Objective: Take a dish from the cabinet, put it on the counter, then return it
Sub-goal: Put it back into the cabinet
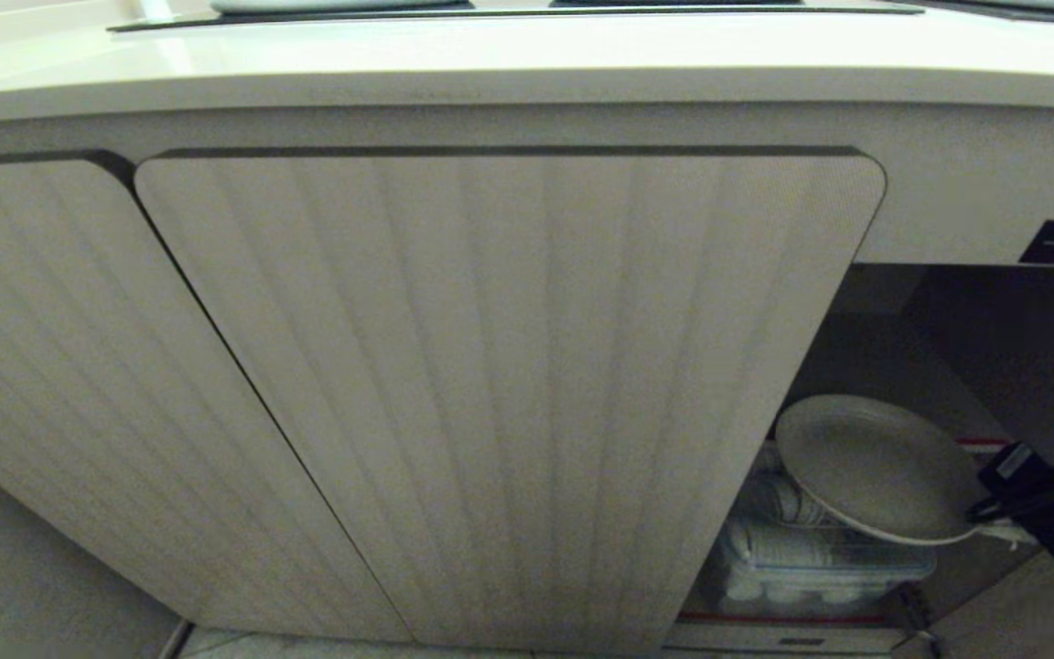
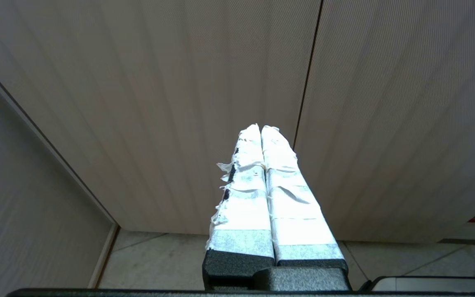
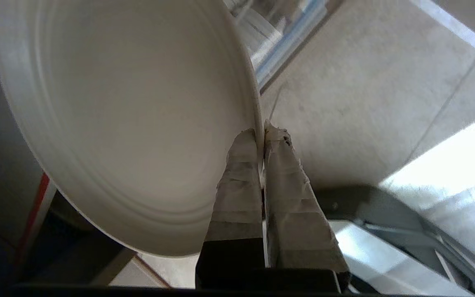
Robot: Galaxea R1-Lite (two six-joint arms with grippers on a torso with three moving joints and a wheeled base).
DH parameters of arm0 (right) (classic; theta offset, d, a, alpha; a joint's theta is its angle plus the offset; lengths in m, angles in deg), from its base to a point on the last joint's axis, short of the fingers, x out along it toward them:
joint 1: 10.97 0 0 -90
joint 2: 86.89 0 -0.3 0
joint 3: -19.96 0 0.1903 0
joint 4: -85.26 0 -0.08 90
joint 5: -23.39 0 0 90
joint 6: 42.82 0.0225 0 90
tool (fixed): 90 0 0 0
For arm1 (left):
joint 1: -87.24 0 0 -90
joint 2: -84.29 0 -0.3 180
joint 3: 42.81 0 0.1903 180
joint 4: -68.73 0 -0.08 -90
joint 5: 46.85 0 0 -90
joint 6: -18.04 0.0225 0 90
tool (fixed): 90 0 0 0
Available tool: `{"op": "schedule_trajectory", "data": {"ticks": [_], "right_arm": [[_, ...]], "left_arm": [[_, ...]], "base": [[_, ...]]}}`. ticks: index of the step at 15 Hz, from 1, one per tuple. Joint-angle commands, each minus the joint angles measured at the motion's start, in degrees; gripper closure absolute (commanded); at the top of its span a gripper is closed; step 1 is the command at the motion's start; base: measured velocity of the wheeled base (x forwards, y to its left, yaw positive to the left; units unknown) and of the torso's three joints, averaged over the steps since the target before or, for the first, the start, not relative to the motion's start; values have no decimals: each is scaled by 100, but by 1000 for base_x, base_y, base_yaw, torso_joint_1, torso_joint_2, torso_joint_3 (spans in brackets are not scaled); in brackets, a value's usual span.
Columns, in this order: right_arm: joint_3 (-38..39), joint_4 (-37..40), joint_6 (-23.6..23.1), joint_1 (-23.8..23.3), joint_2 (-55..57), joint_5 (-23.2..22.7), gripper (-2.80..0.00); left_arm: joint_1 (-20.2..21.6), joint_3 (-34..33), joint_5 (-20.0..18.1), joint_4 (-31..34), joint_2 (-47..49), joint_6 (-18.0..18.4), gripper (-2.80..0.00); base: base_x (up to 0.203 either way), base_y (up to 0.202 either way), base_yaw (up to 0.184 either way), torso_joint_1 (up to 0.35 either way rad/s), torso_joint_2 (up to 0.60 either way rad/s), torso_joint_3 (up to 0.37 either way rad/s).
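Dish [image 1: 875, 462], cream and round, hangs tilted in the open right part of the cabinet [image 1: 509, 384], at about four o'clock in the head view, above a clear container [image 1: 801, 558] with stacked ware. Right gripper [image 3: 261, 133] has its jaws closed tight on the rim of the dish. Left gripper [image 2: 261, 128] is before the ribbed doors, jaws pressed together and holding nothing; the tabletop [image 1: 527, 55] runs at twelve o'clock.

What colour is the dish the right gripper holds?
Plain cream-beige, no pattern; the dish, pinched at its rim by the right gripper, shows best in the right wrist view.
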Motion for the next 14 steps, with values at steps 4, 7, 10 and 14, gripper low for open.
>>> {"op": "schedule_trajectory", "data": {"ticks": [4, 7, 10, 14], "right_arm": [[-77, -223, 19, 49, 252, 4, 0], [-148, -346, 29, 50, 418, 4, 0], [-339, -418, 29, 57, 518, 4, 0], [-579, -418, 29, 117, 684, 11, 0]], "left_arm": [[0, 0, 0, 0, -2, -1, 0], [0, 0, 0, 0, -2, -1, 0], [0, 0, 0, 0, -2, -1, 0], [0, 0, 0, 0, -2, -1, 0]], "base": [[0, 0, 0, 0, 0, 0], [0, 0, 0, 0, 0, 0], [0, 0, 0, 0, 0, 0], [0, 0, 0, 0, 0, 0]]}}
